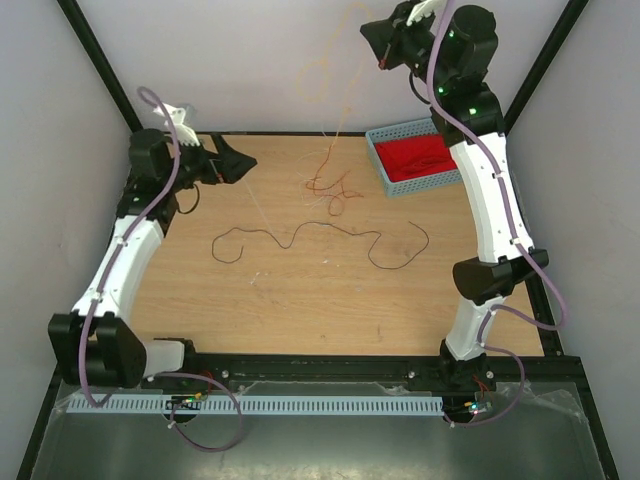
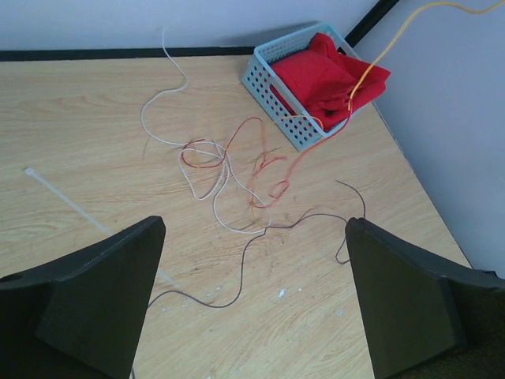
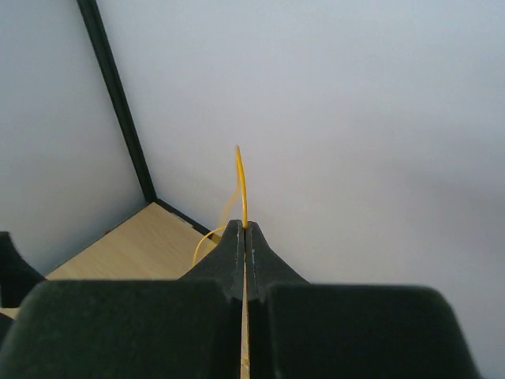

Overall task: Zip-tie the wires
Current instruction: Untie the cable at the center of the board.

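Observation:
The wires lie mid-table: a red and orange tangle (image 1: 330, 185) (image 2: 264, 170), with a pale strand looped through it, and a long dark brown strand (image 1: 300, 235) (image 2: 245, 260) in front. One orange wire (image 1: 335, 85) (image 2: 379, 55) (image 3: 241, 178) rises from the tangle, high against the back wall. My right gripper (image 1: 383, 62) (image 3: 245, 229) is shut on its upper end. A clear zip tie (image 2: 59, 197) lies flat on the left. My left gripper (image 1: 245, 160) (image 2: 254, 223) hovers at the table's left, wide open and holding nothing, facing the tangle.
A light blue perforated basket (image 1: 385, 165) (image 2: 272, 95) holding a red cloth (image 1: 420, 158) (image 2: 331, 75) stands at the back right; the lifted orange wire rises to the left of it. Grey walls and black frame posts enclose the wooden table (image 1: 200, 290).

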Controlling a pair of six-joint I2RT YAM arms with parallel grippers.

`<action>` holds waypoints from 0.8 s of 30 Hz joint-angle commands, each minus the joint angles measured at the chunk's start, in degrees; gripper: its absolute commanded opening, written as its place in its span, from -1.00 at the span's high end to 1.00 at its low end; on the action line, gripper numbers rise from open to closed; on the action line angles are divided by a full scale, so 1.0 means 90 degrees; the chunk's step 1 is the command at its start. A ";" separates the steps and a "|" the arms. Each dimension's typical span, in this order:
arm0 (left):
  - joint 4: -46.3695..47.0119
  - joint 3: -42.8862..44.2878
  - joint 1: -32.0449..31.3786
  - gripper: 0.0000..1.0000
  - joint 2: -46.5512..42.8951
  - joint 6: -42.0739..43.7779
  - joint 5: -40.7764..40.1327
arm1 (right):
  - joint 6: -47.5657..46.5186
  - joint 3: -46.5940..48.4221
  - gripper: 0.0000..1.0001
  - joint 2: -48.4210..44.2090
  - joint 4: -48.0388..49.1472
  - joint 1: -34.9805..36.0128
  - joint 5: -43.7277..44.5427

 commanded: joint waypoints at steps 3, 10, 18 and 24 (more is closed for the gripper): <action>0.0821 0.0157 -0.0538 -0.97 0.0703 -0.0119 -0.0066 | 0.0278 -0.0200 1.00 -0.0248 0.0705 0.0000 -0.0551; 0.1291 0.0558 -0.0999 -0.97 0.1426 -0.0172 -0.0284 | 0.0097 -0.0601 1.00 -0.0437 0.0695 -0.0002 -0.0837; 0.2369 0.0777 -0.1265 -0.98 0.1721 0.0060 -0.0618 | -0.0093 -0.1260 1.00 -0.0786 0.0698 -0.0005 -0.0939; 0.2523 0.1152 -0.1232 -0.98 0.2130 -0.1052 -0.0720 | -0.0165 -0.1586 1.00 -0.0967 0.0713 0.0000 -0.1049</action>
